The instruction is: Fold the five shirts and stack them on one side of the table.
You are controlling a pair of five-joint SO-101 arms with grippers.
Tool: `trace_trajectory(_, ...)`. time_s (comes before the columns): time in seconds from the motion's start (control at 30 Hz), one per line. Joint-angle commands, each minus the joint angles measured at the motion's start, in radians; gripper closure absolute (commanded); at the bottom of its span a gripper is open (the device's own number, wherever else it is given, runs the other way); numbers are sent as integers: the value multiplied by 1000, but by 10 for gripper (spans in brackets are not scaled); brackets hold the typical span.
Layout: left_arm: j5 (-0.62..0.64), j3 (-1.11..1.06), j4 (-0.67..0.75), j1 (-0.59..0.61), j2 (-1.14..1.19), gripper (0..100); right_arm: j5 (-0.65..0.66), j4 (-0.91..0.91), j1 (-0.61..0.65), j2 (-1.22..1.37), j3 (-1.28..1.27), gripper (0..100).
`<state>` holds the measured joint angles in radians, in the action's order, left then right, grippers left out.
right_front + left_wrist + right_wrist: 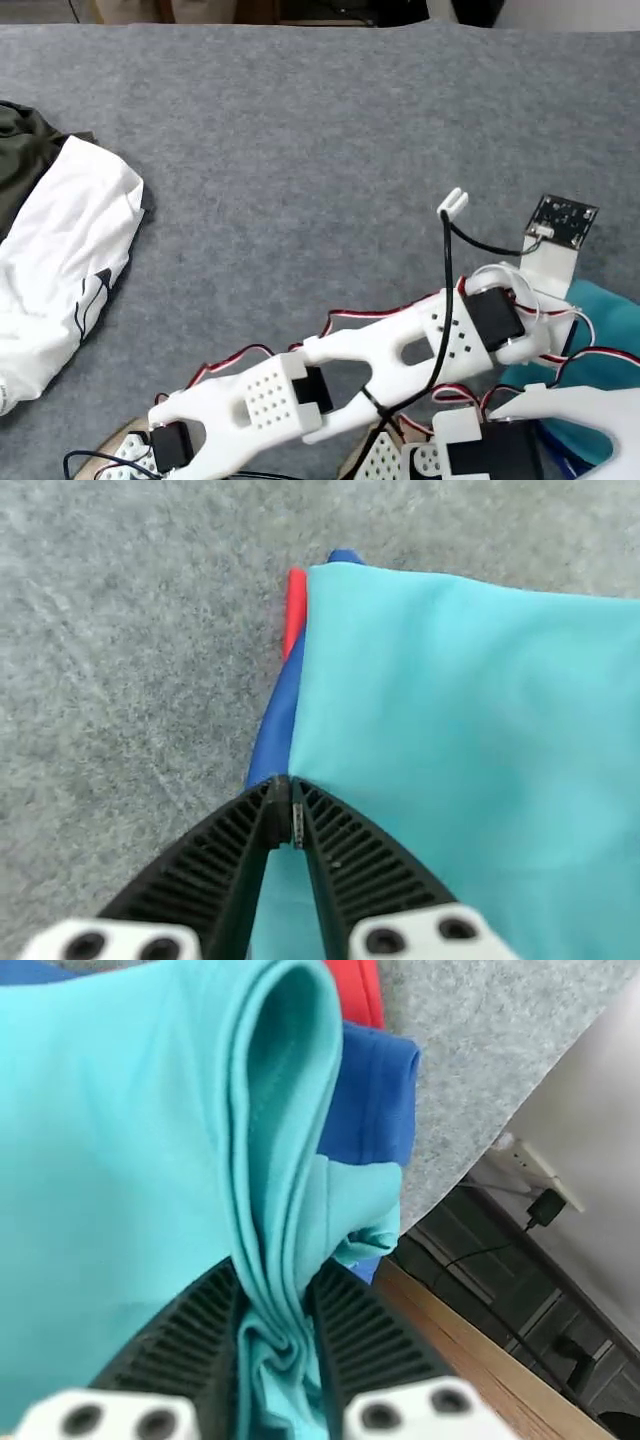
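Note:
A teal shirt (460, 710) lies on top of a blue shirt (275, 720) and a red shirt (296, 610), whose edges stick out beneath it. My left gripper (291, 815) is shut, its tips pressed together right at the teal shirt's edge. My right gripper (275, 1310) is shut on a thick fold of the teal shirt (110, 1160), with the blue shirt (375, 1090) and red shirt (355, 990) beyond. In the high view the teal shirt (605, 320) sits at the table's near right, under both white arms.
A white shirt (70, 250) lies crumpled at the table's left edge over a dark shirt (25, 140). The grey felt table (300, 130) stretches bare across the middle and back. The right wrist view shows the table's edge close by, with floor below.

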<state>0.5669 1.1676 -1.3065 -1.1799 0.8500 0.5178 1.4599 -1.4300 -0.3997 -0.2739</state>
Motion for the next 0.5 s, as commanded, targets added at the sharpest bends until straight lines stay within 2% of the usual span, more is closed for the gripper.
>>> trace_trajectory(0.0, -5, 54, 21, 0, -7, 978, 8, -23, -19, 2, -12, 983)
trace_trajectory(0.07, -5, 54, 17, 0, -4, 943, 2, -26, -19, 2, -18, 930)
trace_trajectory(0.17, 3, 54, 2, 5, -2, 810, 6, -26, -19, 2, -21, 786)
trace_trajectory(0.27, 20, 54, -3, 17, -4, 788, 6, -25, -19, -2, -19, 683)
trace_trajectory(0.47, 17, 55, -14, 66, -15, 788, 6, -21, -19, -5, -16, 674)
